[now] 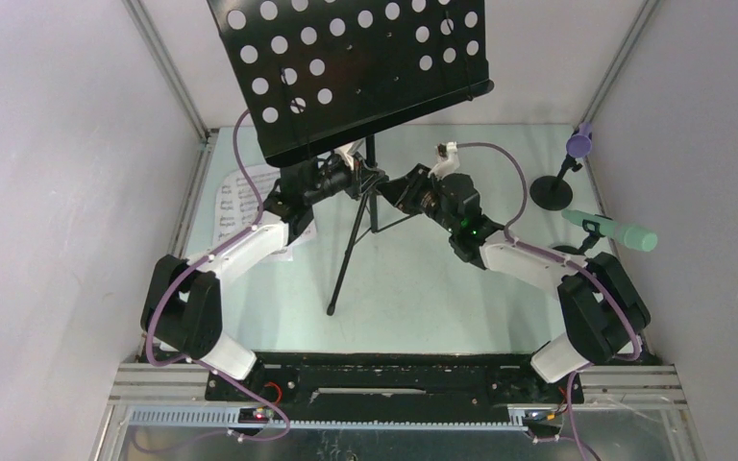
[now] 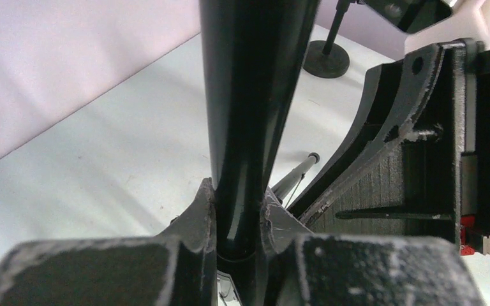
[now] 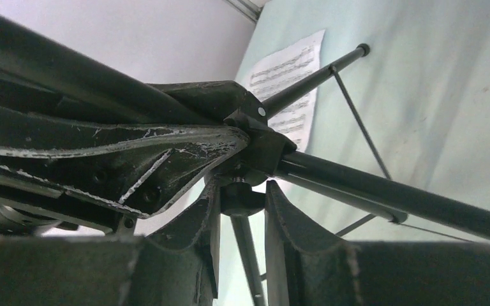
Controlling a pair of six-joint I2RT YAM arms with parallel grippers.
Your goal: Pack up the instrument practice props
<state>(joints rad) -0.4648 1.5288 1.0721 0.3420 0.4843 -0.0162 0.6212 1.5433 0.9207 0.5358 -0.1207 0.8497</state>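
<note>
The black tripod music rack stands mid-table, its perforated plate (image 1: 356, 67) tilted above both arms. My left gripper (image 1: 344, 182) is shut on the rack's upright pole (image 2: 249, 115), with both fingers pressed against it. My right gripper (image 1: 391, 188) is shut on a small black knob (image 3: 241, 197) under the tripod hub (image 3: 258, 137). A white sheet-music page (image 1: 238, 204) lies at the left, also in the right wrist view (image 3: 290, 83). The purple microphone (image 1: 579, 144) sits in a round-based holder (image 1: 551, 193) at the back right. The mint-green microphone (image 1: 617, 231) rests in a second holder nearer.
The tripod legs (image 1: 346, 264) spread out over the table middle, one reaching toward the near edge. Grey walls and aluminium frame rails (image 1: 168, 72) close in both sides. The purple cables loop over each arm.
</note>
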